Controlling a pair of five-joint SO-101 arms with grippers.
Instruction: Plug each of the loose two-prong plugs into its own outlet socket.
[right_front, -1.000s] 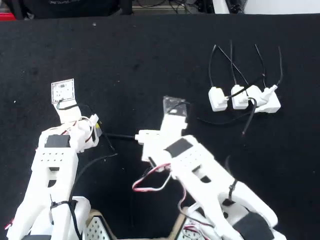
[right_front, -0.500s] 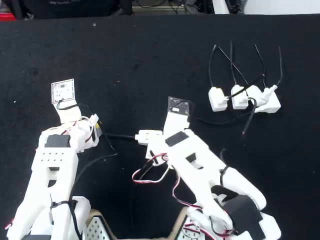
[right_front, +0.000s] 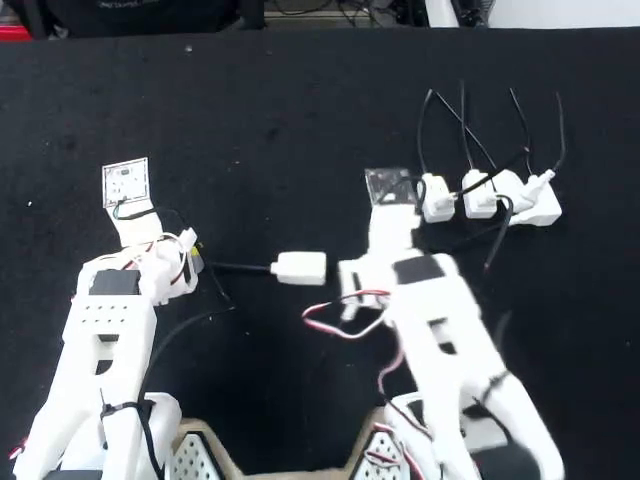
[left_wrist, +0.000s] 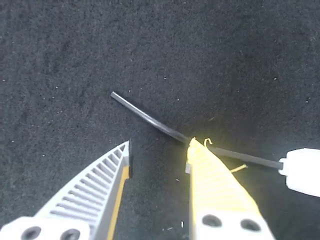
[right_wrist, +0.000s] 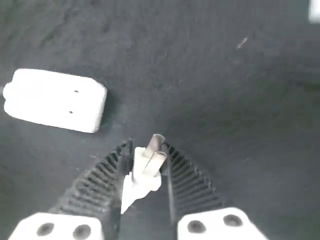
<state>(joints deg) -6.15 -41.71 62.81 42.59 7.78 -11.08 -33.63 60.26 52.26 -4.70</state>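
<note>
A lone socket (right_front: 300, 267), a white block, is seen lying flat on the black mat (right_front: 300, 80) between the two arms, and it is taken as the landmark here. A black cable (right_front: 235, 269) is attached to it on the side toward the left arm (right_front: 105, 330) and runs under that arm's wrist.

In the left wrist view, the left gripper (left_wrist: 159, 145) is held just above the mat with its fingers spread apart and nothing between them. The cable (left_wrist: 150, 117) is crossed by the yellow fingertip, the cable's free end lies beyond the fingers, and the lone socket (left_wrist: 302, 169) is seen just off to the side, untouched.

The right arm (right_front: 435, 320) is placed on the other side of the lone socket. The right gripper (right_wrist: 146, 147) is closed on a white two-prong plug (right_wrist: 142, 175), which is clamped between the ribbed fingers with its metal prongs pointing out past the fingertips. The plug is held near the lone socket (right_wrist: 55, 100) but clear of it; two small holes are visible on that block's face.

A cluster of white blocks (right_front: 480, 195) with thin black leads lies well apart from the lone socket, beyond the right arm. Whether plugs are seated there cannot be told.
</note>
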